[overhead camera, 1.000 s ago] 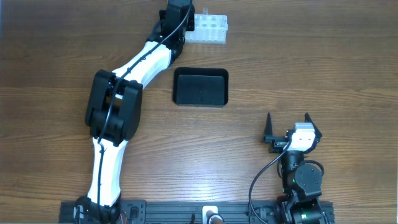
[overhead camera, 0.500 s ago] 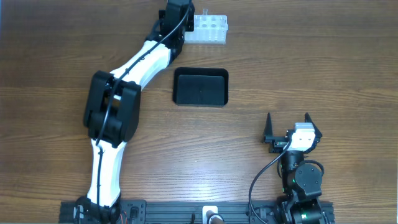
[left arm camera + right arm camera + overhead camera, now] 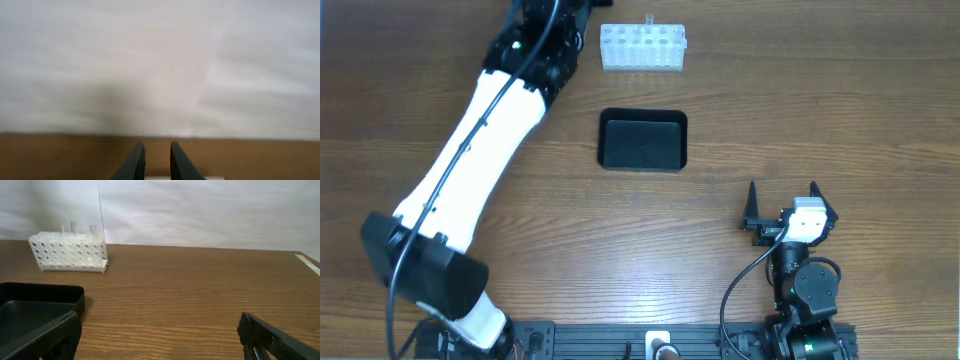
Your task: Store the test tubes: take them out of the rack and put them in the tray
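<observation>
a brown wooden table [image 3: 840, 100] carries a black tray [image 3: 604, 140] near its middle. a white rack [image 3: 642, 50] stands at the tray's 12 o'clock, apart from it. a white wall [image 3: 160, 60] rises behind the table's far edge, and a black rail [image 3: 590, 335] runs along the near edge. the left arm [image 3: 480, 140] slants up from 7 o'clock and ends at the rack's 9 o'clock, beside the rack and not over it. its body lies to the left of both rack and tray.

from the right wrist, three test tubes [image 3: 74, 226] poke upright out of the rack. how many more sit lower in the holes is hard to tell. from above, the left arm's end is cut off at the far edge.

the left gripper [image 3: 156, 144] faces the wall. its fingers are all but closed, with a thin slot between them, and whether anything sits in the slot cannot be told. the right gripper [image 3: 782, 186] sits at the tray's 4 o'clock, well apart from it. its fingers are spread wide and it holds nothing.
</observation>
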Available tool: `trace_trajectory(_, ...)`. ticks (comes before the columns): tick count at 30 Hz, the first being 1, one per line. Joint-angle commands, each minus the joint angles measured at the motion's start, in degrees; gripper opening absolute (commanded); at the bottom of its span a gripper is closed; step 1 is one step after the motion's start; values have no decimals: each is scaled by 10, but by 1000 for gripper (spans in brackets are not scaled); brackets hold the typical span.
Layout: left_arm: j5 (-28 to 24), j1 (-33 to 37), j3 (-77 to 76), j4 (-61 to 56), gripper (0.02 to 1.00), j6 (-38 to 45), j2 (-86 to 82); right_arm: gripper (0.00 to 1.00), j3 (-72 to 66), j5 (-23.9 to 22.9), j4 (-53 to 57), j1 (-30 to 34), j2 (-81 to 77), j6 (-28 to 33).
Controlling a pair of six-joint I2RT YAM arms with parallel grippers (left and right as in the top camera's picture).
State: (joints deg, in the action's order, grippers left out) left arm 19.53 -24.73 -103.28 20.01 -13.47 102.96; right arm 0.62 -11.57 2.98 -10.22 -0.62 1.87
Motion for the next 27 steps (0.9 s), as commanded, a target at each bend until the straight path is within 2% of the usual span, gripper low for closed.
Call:
trace_trajectory(1,-6,-29,4,144,73,-135,6,991,-3,-3,1,-4,3,-1)
trace_trajectory(4,-6,-50,9,230,71,-177,22,991,-3,-3,1,-4,3,-1)
trace_trajectory(7,-2,-63,22,257,77,-188,40,993,-3,-3,1,-4,3,-1)
trace_trajectory(27,1,-65,46,272,91,-197,189,991,-3,-3,1,-4,3,-1)
